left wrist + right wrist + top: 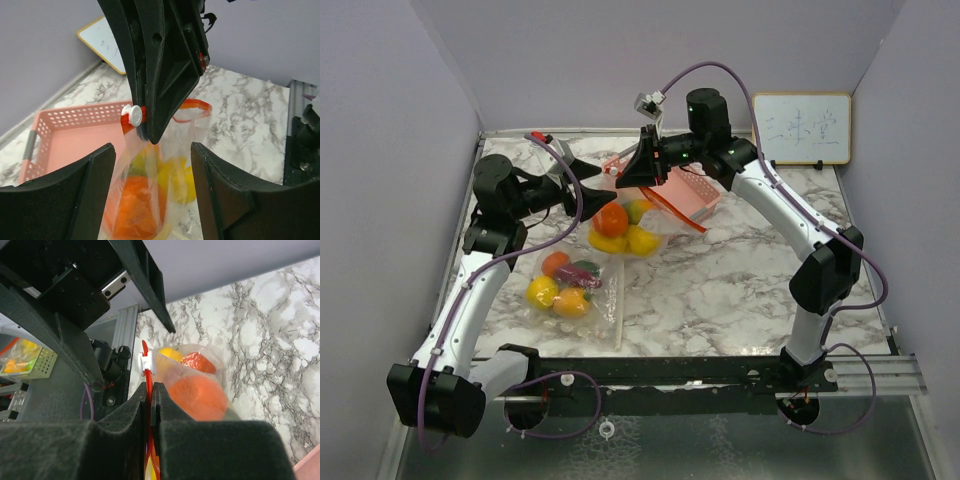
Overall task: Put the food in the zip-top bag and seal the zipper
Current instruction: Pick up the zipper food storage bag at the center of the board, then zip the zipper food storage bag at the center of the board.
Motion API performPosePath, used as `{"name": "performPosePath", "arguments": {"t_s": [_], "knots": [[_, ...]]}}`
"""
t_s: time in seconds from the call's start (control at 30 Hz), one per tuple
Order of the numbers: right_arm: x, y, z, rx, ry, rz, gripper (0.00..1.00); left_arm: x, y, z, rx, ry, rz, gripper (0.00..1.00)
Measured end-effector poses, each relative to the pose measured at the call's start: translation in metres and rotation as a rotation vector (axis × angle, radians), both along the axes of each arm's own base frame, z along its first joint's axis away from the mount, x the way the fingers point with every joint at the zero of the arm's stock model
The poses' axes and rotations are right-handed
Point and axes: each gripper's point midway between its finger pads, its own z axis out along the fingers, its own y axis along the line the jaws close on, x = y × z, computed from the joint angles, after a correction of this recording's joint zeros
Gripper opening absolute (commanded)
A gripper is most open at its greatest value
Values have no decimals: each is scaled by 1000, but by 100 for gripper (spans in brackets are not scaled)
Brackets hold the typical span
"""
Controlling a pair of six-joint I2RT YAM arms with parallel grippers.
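Note:
A clear zip-top bag (pixel 620 228) with a red zipper strip (pixel 146 351) holds orange, yellow and green toy food (pixel 611 219). My right gripper (pixel 642 172) is shut on the red zipper strip and holds the bag's top up; in the right wrist view (pixel 151 389) the white slider (pixel 146 361) sits just past the fingertips. My left gripper (pixel 594 199) is open, its fingers on either side of the bag (pixel 150 200), not touching it. The orange food (pixel 134 205) and yellow food (pixel 181 181) show through the bag. The slider (pixel 133 115) shows beside the right gripper's fingers.
A second clear bag (pixel 582 290) with orange, yellow, purple and green food lies flat on the marble table (pixel 740 280) near the left arm. A pink slotted basket (pixel 688 190) stands behind the held bag. A whiteboard (pixel 802 128) leans on the back right wall.

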Motion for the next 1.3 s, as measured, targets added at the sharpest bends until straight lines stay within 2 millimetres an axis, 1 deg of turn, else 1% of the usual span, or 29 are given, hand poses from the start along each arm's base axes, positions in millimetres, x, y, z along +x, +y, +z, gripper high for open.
{"name": "performPosePath", "arguments": {"t_s": [0.13,0.27,0.33,0.37,0.5,0.57,0.63,0.7,0.73,0.8,0.83,0.97,1.1,1.13,1.17,1.23,1.27,1.3], "knots": [[-6,-2,6,10,-7,14,6,-2,-4,-5,-27,52,-29,58],[-12,-6,13,21,-18,29,6,-1,-6,-9,-39,79,-46,48],[-16,-7,17,27,-22,36,6,1,-7,-11,-45,91,-49,39],[-17,-8,18,28,-23,39,6,1,-8,-12,-47,94,-50,36],[-19,-9,19,32,-24,49,6,4,-10,-15,-59,113,-58,36],[-20,-9,18,31,-21,52,6,3,-12,-16,-62,117,-67,32],[-21,-9,17,31,-18,55,6,2,-14,-15,-65,117,-77,25],[-22,-9,16,30,-14,59,6,1,-16,-15,-67,114,-88,24],[-22,-9,16,29,-13,59,6,1,-17,-14,-67,110,-92,19],[-22,-9,15,27,-10,59,6,-1,-19,-14,-70,112,-104,1],[-22,-9,15,27,-11,59,6,-1,-19,-13,-73,115,-109,0],[-20,-9,14,23,-11,50,6,-5,-22,-13,-76,124,-137,0],[-16,-9,9,7,-14,24,8,-7,-23,-22,-73,153,-141,0],[-14,-9,6,-1,-14,14,8,-6,-22,-26,-71,168,-138,0],[-13,-9,4,-8,-11,4,11,-6,-22,-31,-69,183,-135,0],[-9,-10,-5,-32,-4,-19,21,-4,-22,-44,-62,221,-127,0],[-7,-10,-10,-45,-2,-31,23,-4,-22,-53,-57,244,-122,0],[-6,-9,-15,-56,-2,-41,24,-4,-22,-66,-51,276,-114,0]]}}
